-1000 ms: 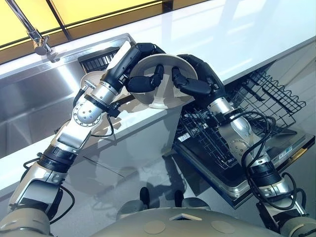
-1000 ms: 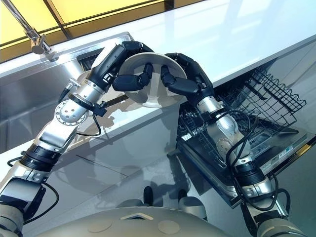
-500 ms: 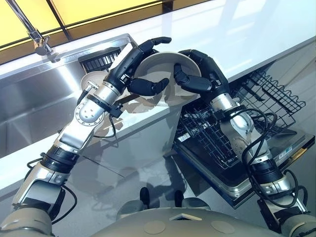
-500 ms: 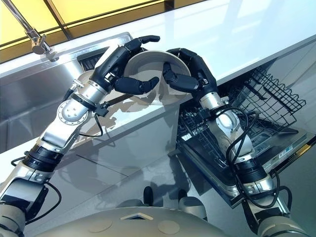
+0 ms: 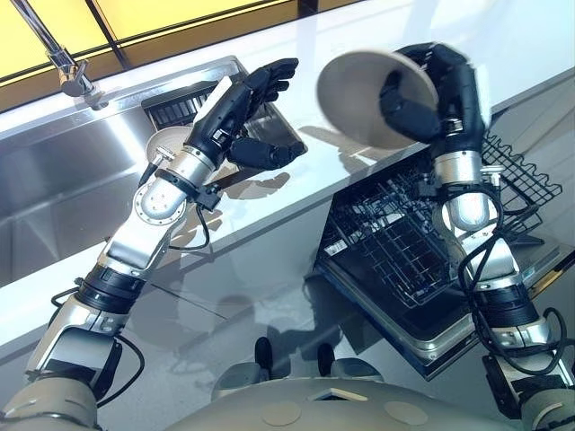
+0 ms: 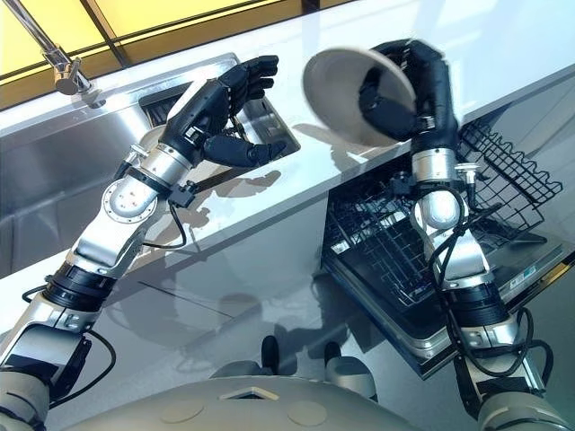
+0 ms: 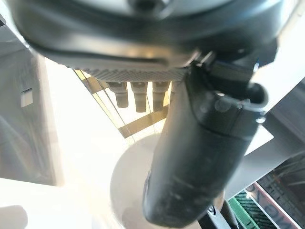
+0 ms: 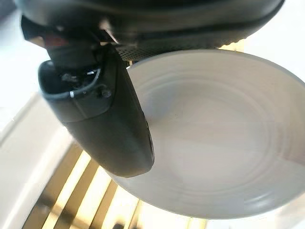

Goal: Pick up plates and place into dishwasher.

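A pale round plate is held tilted in the air above the counter's front edge, beside the dishwasher. My right hand is shut on its right rim, and in the right wrist view the thumb lies over the plate's hollow face. My left hand hovers open over the counter by the sink's corner, fingers spread, holding nothing and apart from the plate. A second pale plate lies in the sink behind my left wrist, partly hidden by it.
The dishwasher's wire rack is pulled out over the open door at the lower right. The steel sink and its faucet are at the upper left. The white counter runs across between them.
My left hand has let go of the plate and spread its fingers. My right hand alone has carried the plate up and to the right, away from the left hand.
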Controlling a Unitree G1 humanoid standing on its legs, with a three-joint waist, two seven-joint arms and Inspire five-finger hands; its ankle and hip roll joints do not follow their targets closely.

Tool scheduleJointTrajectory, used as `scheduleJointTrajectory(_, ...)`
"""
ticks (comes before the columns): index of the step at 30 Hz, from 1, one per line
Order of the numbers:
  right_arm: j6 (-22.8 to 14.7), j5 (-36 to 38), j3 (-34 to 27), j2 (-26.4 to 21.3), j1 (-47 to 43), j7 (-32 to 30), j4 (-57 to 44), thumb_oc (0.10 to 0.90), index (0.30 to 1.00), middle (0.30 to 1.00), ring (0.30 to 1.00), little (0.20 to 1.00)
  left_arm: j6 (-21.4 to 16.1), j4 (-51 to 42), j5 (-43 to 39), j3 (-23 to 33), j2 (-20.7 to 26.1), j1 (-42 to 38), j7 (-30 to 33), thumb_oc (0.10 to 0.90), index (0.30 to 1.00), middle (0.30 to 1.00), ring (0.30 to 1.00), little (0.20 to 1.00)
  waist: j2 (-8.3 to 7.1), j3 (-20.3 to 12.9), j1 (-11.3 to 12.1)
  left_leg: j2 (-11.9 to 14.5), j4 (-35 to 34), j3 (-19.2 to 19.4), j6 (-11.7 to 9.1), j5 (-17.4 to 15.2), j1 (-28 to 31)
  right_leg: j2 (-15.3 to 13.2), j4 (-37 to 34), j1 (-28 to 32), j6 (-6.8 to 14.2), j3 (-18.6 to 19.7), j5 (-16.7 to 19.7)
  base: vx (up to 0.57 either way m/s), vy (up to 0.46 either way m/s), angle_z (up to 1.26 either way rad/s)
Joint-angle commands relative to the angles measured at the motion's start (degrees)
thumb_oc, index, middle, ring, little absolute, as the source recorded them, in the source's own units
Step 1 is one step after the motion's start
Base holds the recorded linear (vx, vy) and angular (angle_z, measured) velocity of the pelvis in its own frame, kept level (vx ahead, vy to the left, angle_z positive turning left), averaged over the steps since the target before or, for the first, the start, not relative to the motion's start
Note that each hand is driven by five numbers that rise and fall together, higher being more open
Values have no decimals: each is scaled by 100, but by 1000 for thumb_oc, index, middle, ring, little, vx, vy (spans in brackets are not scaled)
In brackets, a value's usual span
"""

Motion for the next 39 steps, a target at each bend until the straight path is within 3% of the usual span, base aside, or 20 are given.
scheduleJointTrajectory(1,-510,-1066,-888,-707,-1084,-1551,-32,100,300,300,300,200,-382,-209,-216,744,246,-117,346,800,900,900,900,900,42,-453,100,19,31,4,9,-597,268,197,450,-160,113,-92,-348,48,-16,5)
scheduleJointTrajectory(7,-84,-934,-1893,-1291,-87,-1662,399,100,300,300,300,200,-350,-24,-7,1502,594,424,454,800,900,900,900,900,43,-441,73,25,35,-32,-13,-585,262,184,483,-153,132,-107,-389,51,-19,4)
scheduleJointTrajectory(9,-38,-836,-2247,-1337,392,-1452,603,100,300,300,300,200,-387,213,132,1784,696,607,516,800,900,900,900,900,45,-436,40,29,39,-14,-19,-589,262,181,496,-163,137,-95,-402,68,-29,4)
scheduleJointTrajectory(13,-112,-687,-2374,-1330,897,-1146,1073,100,300,300,300,200,-508,713,116,2134,832,759,638,800,900,900,900,900,64,-409,-8,42,41,26,-23,-589,277,185,548,-190,129,-88,-433,68,-26,5)
scheduleJointTrajectory(19,-120,-663,-2213,-1042,1324,-794,1687,100,300,300,300,200,-563,1009,-6,2529,835,941,880,800,900,900,900,900,145,-278,-15,60,70,40,-31,-626,320,168,766,-209,83,-121,-615,99,-26,-2)
scheduleJointTrajectory(29,134,-910,-1564,-1159,907,-639,2235,100,300,300,300,200,-571,1023,-82,2567,890,968,894,800,900,900,900,900,301,142,159,11,307,-214,-118,-579,108,92,1125,-356,-36,-349,-776,32,-25,12)
scheduleJointTrajectory(39,1239,-134,-676,-1457,-173,-284,3766,100,300,300,300,200,-711,1177,-278,2412,1269,715,854,800,900,900,900,900,305,445,446,2,470,-429,-222,-479,-174,86,1240,-452,-161,-621,-828,4,-57,22)
